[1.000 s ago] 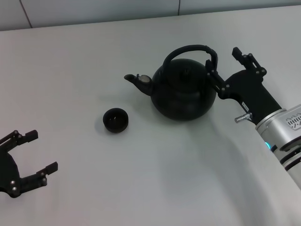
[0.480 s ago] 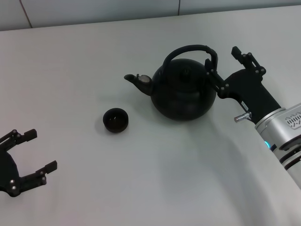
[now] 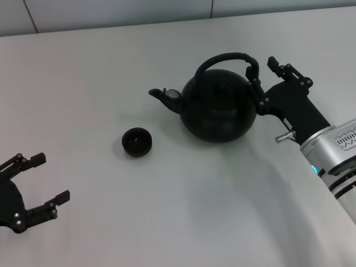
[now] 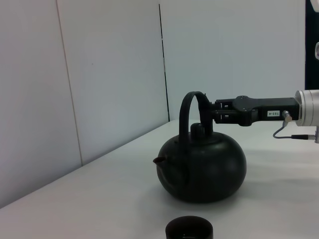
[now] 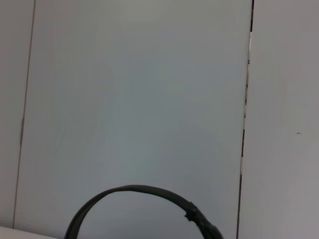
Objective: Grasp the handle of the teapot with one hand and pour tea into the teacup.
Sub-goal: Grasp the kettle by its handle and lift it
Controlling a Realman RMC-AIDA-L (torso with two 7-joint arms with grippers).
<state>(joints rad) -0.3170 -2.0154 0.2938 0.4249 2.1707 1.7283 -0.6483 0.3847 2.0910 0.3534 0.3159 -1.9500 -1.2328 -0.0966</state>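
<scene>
The black teapot [image 3: 217,108] stands upright mid-table, with its spout pointing to the robot's left. Its arched handle [image 3: 222,57] rises over the lid. The small black teacup [image 3: 137,142] sits apart from the pot, in front of the spout and to its left. My right gripper [image 3: 263,73] is open at the right end of the handle, one finger on each side of it. The left wrist view shows the teapot [image 4: 204,167], the handle [image 4: 187,107], the teacup [image 4: 189,230] and the right gripper [image 4: 212,112] level with the handle's top. The right wrist view shows only the handle's arc [image 5: 134,189]. My left gripper [image 3: 51,177] is open and empty at the front left.
The white table [image 3: 167,211] carries only the teapot and the teacup. A pale panelled wall [image 3: 111,11] runs along its far edge. The right arm's silver forearm [image 3: 334,150] reaches in from the right.
My right gripper has begun to close at the right end of the handle. The teapot has shifted a little to the right. The left arm has barely moved.
</scene>
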